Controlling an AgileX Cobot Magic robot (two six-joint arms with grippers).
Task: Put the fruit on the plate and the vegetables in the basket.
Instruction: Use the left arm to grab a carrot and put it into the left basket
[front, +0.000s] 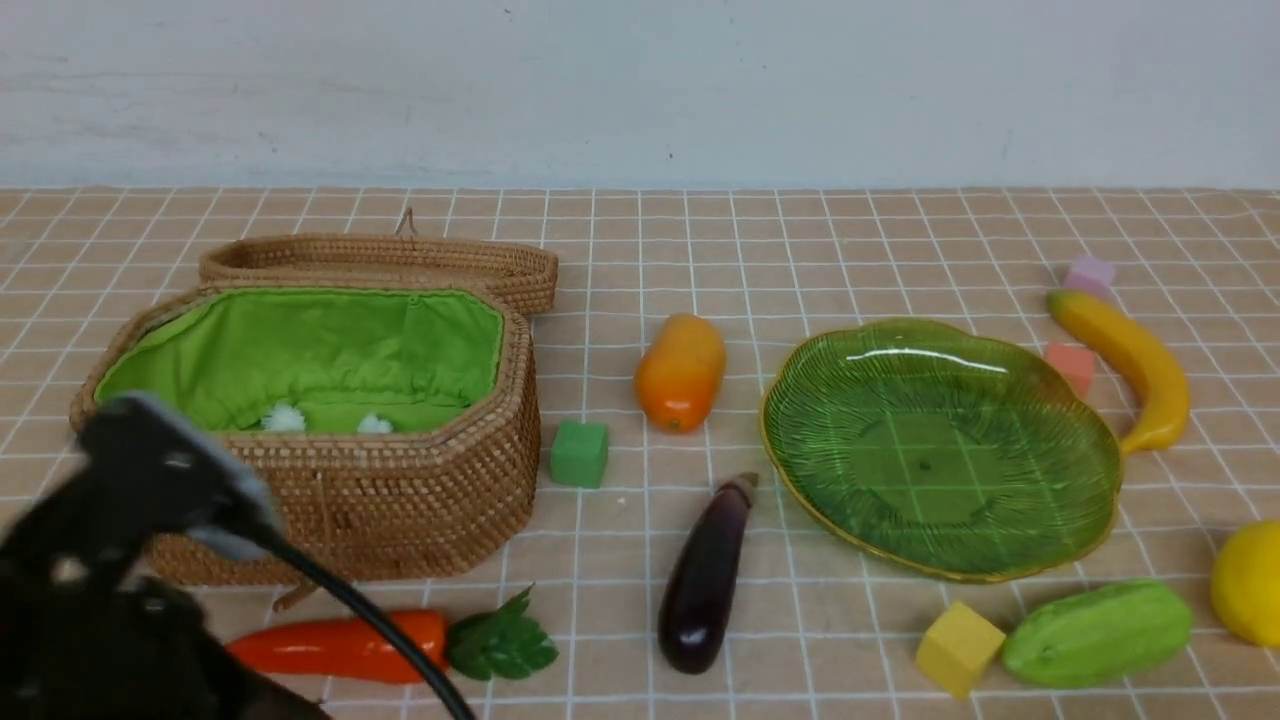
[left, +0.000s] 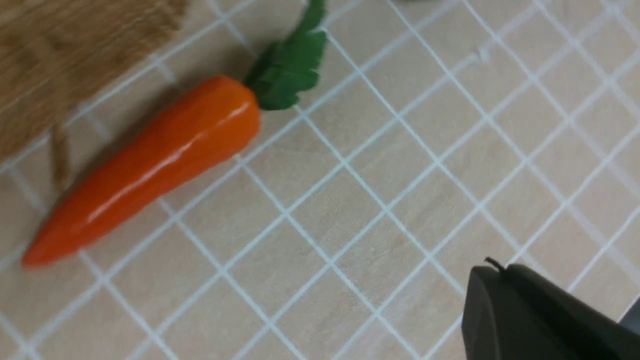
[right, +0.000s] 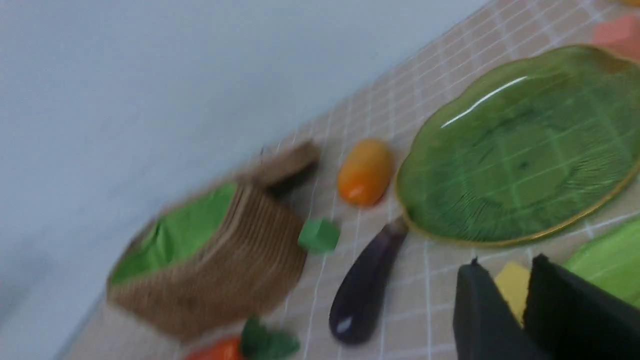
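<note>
Likely the clenched, empty left end effector (left: 500, 285) shoves the carrot (left: 150, 165) against the basket (front: 430, 500) unless it opens first; the right end effector (right: 510, 282), slightly parted, holds nothing.

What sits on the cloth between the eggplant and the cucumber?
A yellow foam cube, close beside the cucumber and well apart from the eggplant. The rest of that stretch is bare checked cloth. The front view shows it best.
</note>
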